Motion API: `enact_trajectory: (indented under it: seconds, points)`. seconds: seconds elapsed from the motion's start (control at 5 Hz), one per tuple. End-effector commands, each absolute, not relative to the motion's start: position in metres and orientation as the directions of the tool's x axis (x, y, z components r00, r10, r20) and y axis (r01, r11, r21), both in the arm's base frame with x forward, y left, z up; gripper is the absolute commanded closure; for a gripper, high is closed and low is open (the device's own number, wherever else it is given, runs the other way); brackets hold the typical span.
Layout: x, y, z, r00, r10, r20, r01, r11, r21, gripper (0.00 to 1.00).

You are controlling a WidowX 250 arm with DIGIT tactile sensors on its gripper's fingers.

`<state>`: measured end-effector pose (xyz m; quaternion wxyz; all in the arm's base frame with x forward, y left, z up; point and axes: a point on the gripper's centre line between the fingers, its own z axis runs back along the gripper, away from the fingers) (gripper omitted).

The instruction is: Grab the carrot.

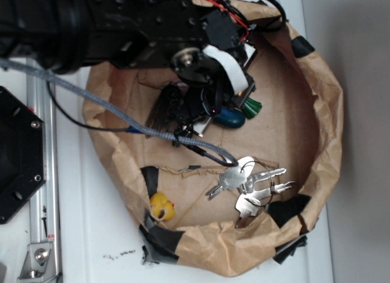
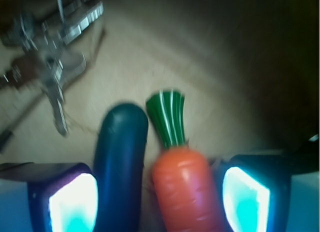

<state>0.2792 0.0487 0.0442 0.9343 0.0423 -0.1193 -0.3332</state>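
Now gripper astride carrot, cucumber.

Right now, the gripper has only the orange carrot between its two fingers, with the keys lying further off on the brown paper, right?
Not quite. The wrist view shows two toys between the fingers of the gripper: the carrot and a dark green cucumber toy beside it. The keys do lie further off on the brown paper.

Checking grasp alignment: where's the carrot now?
Wrist view: carrot lies between the tool's pads, nearer the right one, beside the dark green cucumber toy.
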Motion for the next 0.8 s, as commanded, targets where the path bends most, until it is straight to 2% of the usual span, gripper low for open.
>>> enact_trajectory:
  seconds: [0.0, 0.2, 0.4, 0.6]
  points:
    - [0.293, 0.072, 0.034, 0.746, -0.656, 0.115, 0.641, 0.754, 0.143, 0.00]
    - [0.298, 0.066, 0.019, 0.737, -0.666, 0.110, 0.653, 0.745, 0.137, 0.00]
    - [0.302, 0.061, 0.023, 0.773, -0.630, 0.076, 0.615, 0.774, 0.153, 1.00]
    - [0.298, 0.041, 0.057, 0.790, -0.606, 0.096, 0.583, 0.790, 0.189, 1.00]
